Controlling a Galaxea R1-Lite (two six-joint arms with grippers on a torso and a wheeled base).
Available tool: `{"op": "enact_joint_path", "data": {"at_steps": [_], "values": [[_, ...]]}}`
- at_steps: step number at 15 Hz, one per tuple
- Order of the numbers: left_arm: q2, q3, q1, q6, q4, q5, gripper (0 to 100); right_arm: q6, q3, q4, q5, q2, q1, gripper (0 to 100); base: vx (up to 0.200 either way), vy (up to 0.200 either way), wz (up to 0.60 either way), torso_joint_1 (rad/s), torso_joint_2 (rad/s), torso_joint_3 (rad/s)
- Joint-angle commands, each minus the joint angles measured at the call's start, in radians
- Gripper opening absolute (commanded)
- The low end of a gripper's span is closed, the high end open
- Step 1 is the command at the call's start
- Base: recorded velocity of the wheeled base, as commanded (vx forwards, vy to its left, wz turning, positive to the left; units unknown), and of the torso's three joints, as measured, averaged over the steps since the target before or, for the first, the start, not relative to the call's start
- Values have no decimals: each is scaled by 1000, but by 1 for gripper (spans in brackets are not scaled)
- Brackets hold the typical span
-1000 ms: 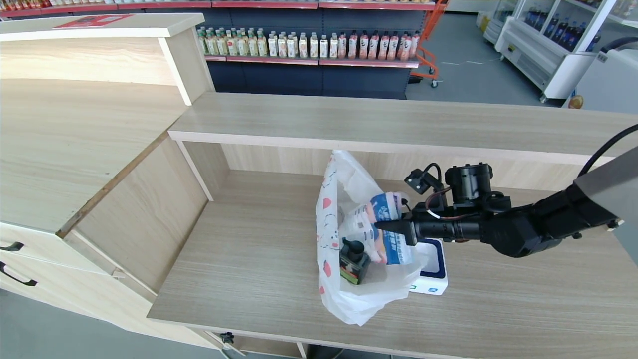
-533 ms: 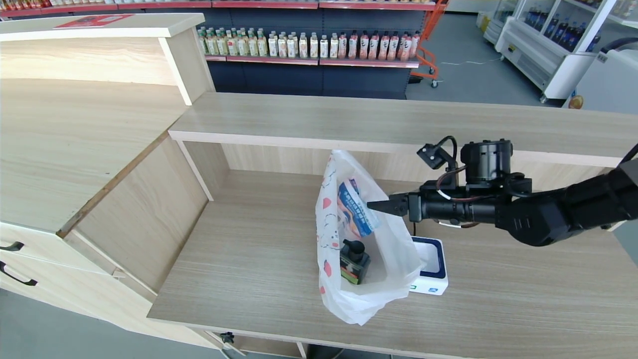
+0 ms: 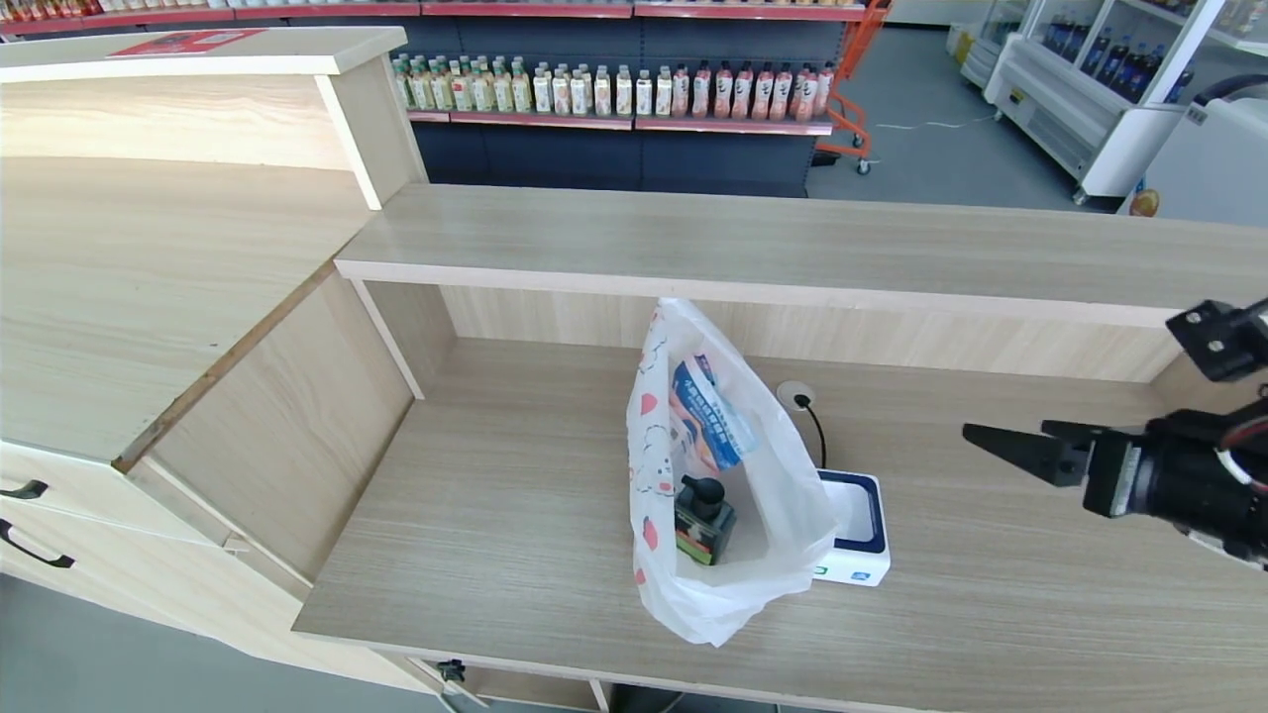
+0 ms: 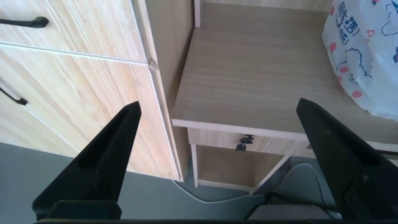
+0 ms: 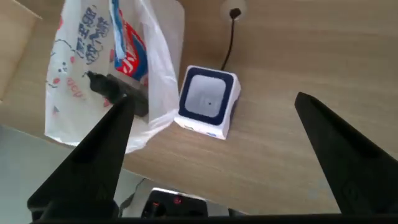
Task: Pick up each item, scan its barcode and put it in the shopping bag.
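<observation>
A white shopping bag with red and blue prints stands open on the wooden counter. Inside it a blue and orange pouch leans against the bag's wall, above a dark pump bottle. A white and blue barcode scanner sits just right of the bag. My right gripper hangs open and empty far to the right, above the counter. Its wrist view looks down on the bag, pouch, bottle and scanner. My left gripper is open, high up near the counter's front left corner.
A raised shelf runs along the back of the counter, and a side panel walls its left. The scanner's cable goes into a hole behind it. Drawers with black handles stand left of the counter.
My right gripper let go of the pouch, which now rests in the bag. The arm then pulled back to the right, away from the bag.
</observation>
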Motion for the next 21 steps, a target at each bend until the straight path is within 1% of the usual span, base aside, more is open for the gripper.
{"op": "enact_joint_path", "data": {"at_steps": [1, 2, 3, 4, 5, 6, 7, 12, 19, 20, 21], "values": [[0, 0, 0, 0, 0, 0, 100, -13, 486, 33, -327, -587, -66, 100, 0, 0, 0, 0, 0, 0], [0, 0, 0, 0, 0, 0, 100, -10, 491, 123, -343, -738, -54, 100, 0, 0, 0, 0, 0, 0], [0, 0, 0, 0, 0, 0, 100, -13, 491, 288, -348, -870, -59, 100, 0, 0, 0, 0, 0, 0], [0, 0, 0, 0, 0, 0, 100, -13, 491, 384, -345, -1020, -59, 100, 0, 0, 0, 0, 0, 0], [0, 0, 0, 0, 0, 0, 100, -15, 491, 536, -343, -1167, -63, 100, 0, 0, 0, 0, 0, 0], [0, 0, 0, -2, 0, 0, 100, -44, 491, 502, -337, -1239, -62, 100, 0, 0, 0, 0, 0, 0], [0, 0, 0, -2, 0, 0, 100, -61, 491, 515, -330, -1268, -66, 100, 0, 0, 0, 0, 0, 0], [0, 0, 0, -2, 0, 0, 100, -33, 491, 511, -330, -1271, -66, 100, 0, 0, 0, 0, 0, 0], [0, 0, 0, 0, 0, 0, 100, -33, 491, 513, -330, -1271, -66, 100, 0, 0, 0, 0, 0, 0], [0, 0, 0, 0, 0, 0, 100, -33, 491, 511, -330, -1271, -66, 0, 0, 0, 0, 0, 0, 0], [0, 0, 0, -6, -2, 0, 100, -26, 491, 511, -330, -1271, -66, 0, 0, 0, 0, 0, 0, 0]]}}
